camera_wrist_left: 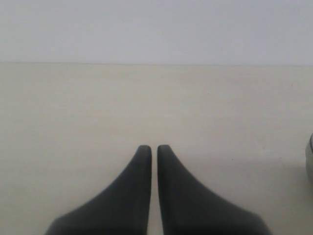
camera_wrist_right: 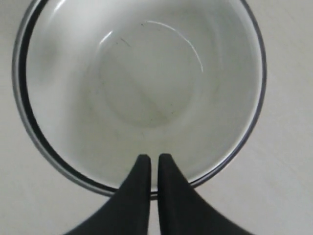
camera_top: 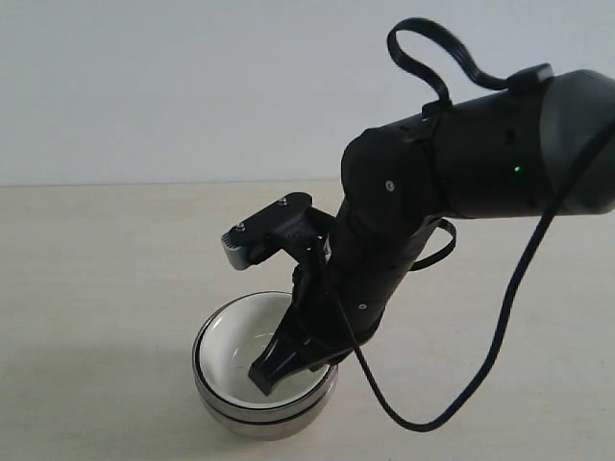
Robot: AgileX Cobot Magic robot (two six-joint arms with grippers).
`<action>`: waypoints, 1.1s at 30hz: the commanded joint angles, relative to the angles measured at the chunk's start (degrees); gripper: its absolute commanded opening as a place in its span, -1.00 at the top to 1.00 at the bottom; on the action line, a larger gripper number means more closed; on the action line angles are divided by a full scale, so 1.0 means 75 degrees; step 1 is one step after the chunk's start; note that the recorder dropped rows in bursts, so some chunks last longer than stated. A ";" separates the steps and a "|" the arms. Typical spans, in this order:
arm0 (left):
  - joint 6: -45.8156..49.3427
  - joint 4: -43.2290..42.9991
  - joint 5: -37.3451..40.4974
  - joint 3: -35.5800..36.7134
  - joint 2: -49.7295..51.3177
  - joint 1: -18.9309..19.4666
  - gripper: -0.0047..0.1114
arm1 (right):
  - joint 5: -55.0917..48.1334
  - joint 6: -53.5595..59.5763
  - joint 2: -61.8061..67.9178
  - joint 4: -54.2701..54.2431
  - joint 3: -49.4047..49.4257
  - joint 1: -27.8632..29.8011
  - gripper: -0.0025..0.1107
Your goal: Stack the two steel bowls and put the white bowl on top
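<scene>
The white bowl (camera_top: 235, 341) sits nested on top of the two steel bowls (camera_top: 261, 420), which are stacked one inside the other near the table's front. My right gripper (camera_top: 264, 377) hangs shut over the white bowl's near rim, its fingertips at rim height. In the right wrist view the white bowl (camera_wrist_right: 142, 83) fills the frame, with a steel rim (camera_wrist_right: 17, 88) ringing it; my right gripper (camera_wrist_right: 154, 157) holds nothing. My left gripper (camera_wrist_left: 154, 148) is shut over bare table, out of the exterior view.
The beige table (camera_top: 96, 288) spreads around the stack, with a pale wall behind it. The right arm's black cable (camera_top: 500, 327) loops down beside the bowls. A sliver of a steel bowl (camera_wrist_left: 310, 159) shows at the edge of the left wrist view.
</scene>
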State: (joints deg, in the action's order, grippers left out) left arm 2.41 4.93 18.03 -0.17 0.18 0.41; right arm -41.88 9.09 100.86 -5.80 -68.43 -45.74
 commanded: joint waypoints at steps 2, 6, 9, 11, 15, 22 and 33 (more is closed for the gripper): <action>-0.0036 0.0000 -0.0056 0.0023 -0.0024 -0.0038 0.85 | 0.0034 -0.0028 -0.0865 0.0056 -0.0035 -0.0011 0.96; -0.0036 0.0000 -0.0056 0.0023 -0.0024 -0.0038 0.85 | 0.0050 -0.0114 -0.1750 0.0056 -0.0035 -0.0011 0.96; -0.0036 0.0000 -0.0056 0.0023 -0.0024 -0.0038 0.85 | 0.0050 -0.0162 -0.2555 0.0056 -0.0035 -0.0011 0.96; -0.0036 0.0000 -0.0056 0.0023 -0.0024 -0.0038 0.85 | 0.0065 -0.0162 -0.3066 0.0092 -0.0035 -0.0011 0.96; -0.0036 0.0000 -0.0056 0.0023 -0.0024 -0.0038 0.85 | 0.0122 -0.0305 -0.4180 0.0351 -0.0035 -0.0011 0.96; -0.0036 0.0000 -0.0056 0.0023 -0.0024 -0.0038 0.85 | 0.0600 -0.0595 -0.6649 0.0773 0.0739 -0.0011 0.96; -0.0036 0.0000 -0.0056 0.0023 -0.0024 -0.0038 0.85 | 0.1685 -0.6485 -1.1515 0.6749 0.3439 -0.0011 0.96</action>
State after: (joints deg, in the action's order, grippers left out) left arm 2.41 4.93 18.03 -0.17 0.18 0.41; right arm -30.85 -32.36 18.97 39.40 -43.99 -45.74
